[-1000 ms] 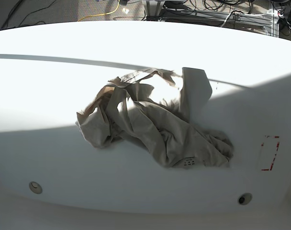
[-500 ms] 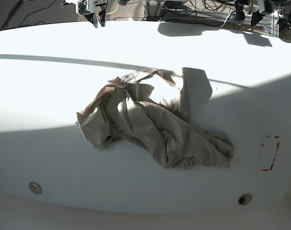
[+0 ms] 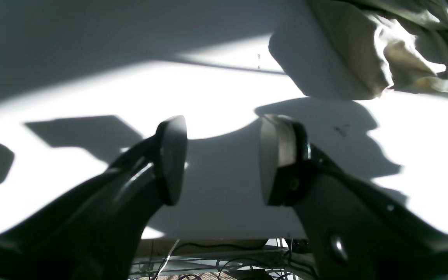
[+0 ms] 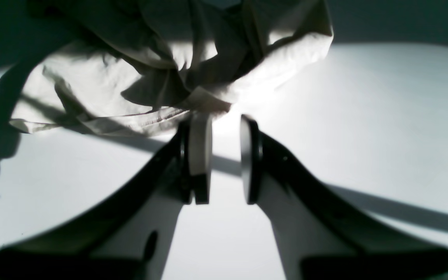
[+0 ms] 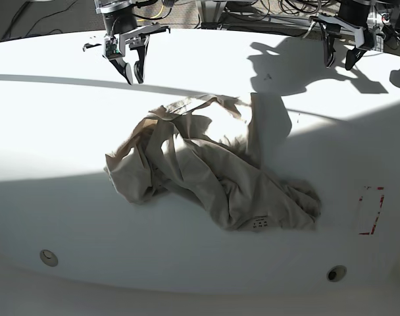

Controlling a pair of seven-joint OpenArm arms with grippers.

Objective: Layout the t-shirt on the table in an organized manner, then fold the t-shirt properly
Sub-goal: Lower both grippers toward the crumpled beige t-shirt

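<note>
Item 1, nearest: counter (image 5: 68,197), white, smooth; 2 small round holes along the near rim, a red dashed rectangle (image 5: 371,210) marked toward one end. Half in shadow, half in hard sunlight.

Item 2, middle: t-shirt (image 5: 213,168), beige, lying crumpled in 1 heap at the counter's centre, no part spread. Dark neck label (image 5: 260,224) shows on the near edge of the heap. 1 panel stands folded up along the far side.

Item 3, far: right pincer (image 5: 132,67), empty, jaws slightly parted, pointing down just beyond the heap's far edge; the wrist view puts a hem fold right ahead of its tips.

Item 4, far: left pincer (image 5: 340,58), empty, jaws spread wide, well apart from the cloth, above bare counter.

Handling note, judged: the step is the first grasp for spreading. Best taken on identifiable edges, hem or shoulder seam, 1 per pincer, not mid-heap bulk. Pinch a single layer, lift low, draw the 2 holds apart. The label suggests where the collar lies; use it to orient. Glare and shadow may disguise the layers.
</note>
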